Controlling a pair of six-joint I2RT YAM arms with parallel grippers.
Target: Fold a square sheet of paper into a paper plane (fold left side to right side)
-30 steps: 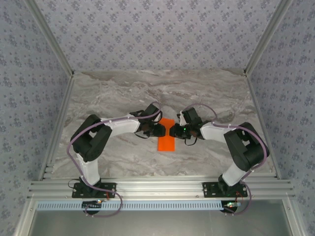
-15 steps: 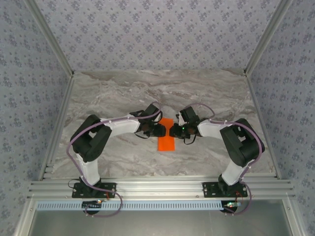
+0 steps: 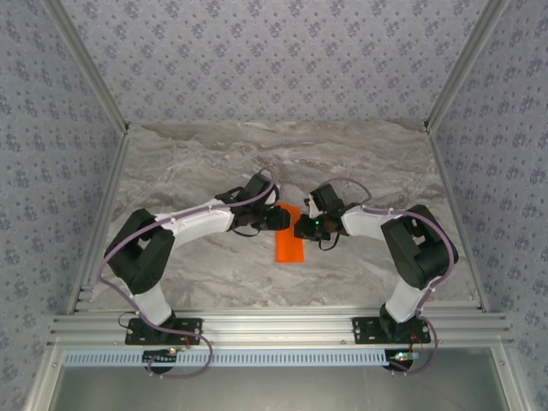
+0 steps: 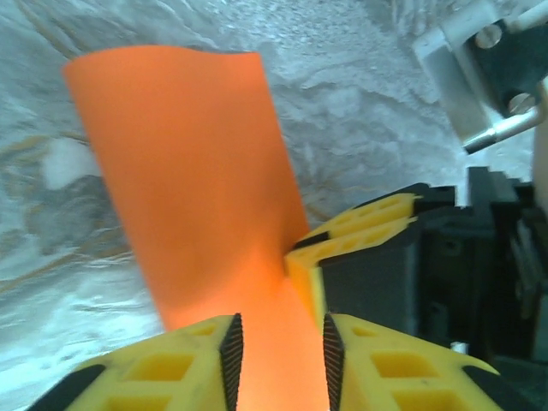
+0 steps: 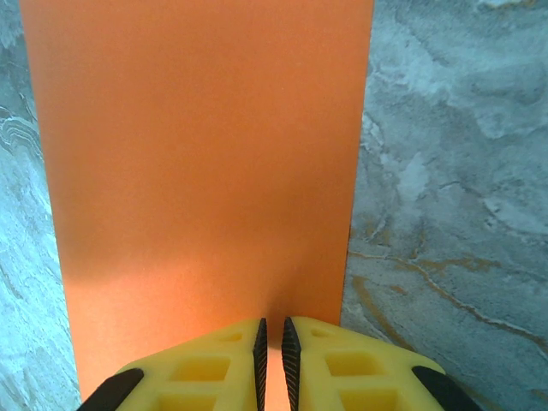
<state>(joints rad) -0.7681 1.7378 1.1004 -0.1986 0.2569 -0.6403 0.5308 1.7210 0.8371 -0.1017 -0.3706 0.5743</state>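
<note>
Folded square sheet of paper [image 3: 290,246] lies mid-table [image 3: 197,163]; right gripper [image 5: 272,347] jaws pinched on its far end; left gripper [image 4: 280,355] jaws narrowly apart, straddling it

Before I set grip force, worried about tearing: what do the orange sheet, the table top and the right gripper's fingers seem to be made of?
Orange sheet: thin matt paper; it curls in the left wrist view.
Table top: grey veined marble look, real stone or printed laminate, cannot tell.
Right gripper fingers: yellow hard-looking plastic with hollow cells; black ribbed inner faces, possibly rubber.
</note>
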